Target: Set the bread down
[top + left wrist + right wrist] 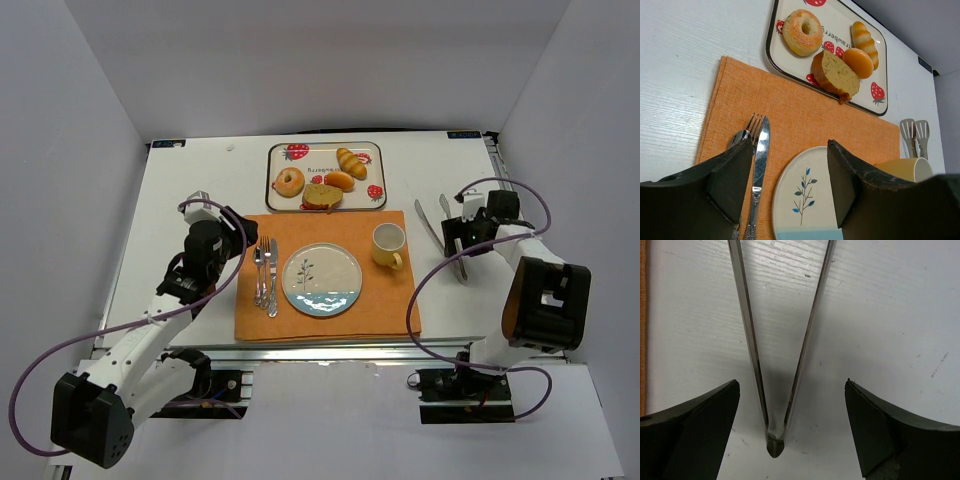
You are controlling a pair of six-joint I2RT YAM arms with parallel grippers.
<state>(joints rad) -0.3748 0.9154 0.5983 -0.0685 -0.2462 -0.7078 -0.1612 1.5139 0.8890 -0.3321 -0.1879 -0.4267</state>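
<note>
A slice of bread [322,195] lies on the strawberry tray [372,150] at the back, with a sugared doughnut [289,181], a striped roll [350,161] and an orange bun [340,180]. In the left wrist view the slice [836,75] is far ahead of the fingers. My left gripper [238,232] is open and empty over the left part of the orange placemat [390,310]; its jaws [790,145] frame the plate [810,200]. My right gripper [463,238] is open, low over metal tongs [775,430], whose hinge end lies between the fingers.
On the placemat are a white and blue plate [321,280], a yellow mug [388,245], and a spoon, fork and knife [265,275] left of the plate. The tongs [440,228] lie on the white table right of the placemat. White walls surround the table.
</note>
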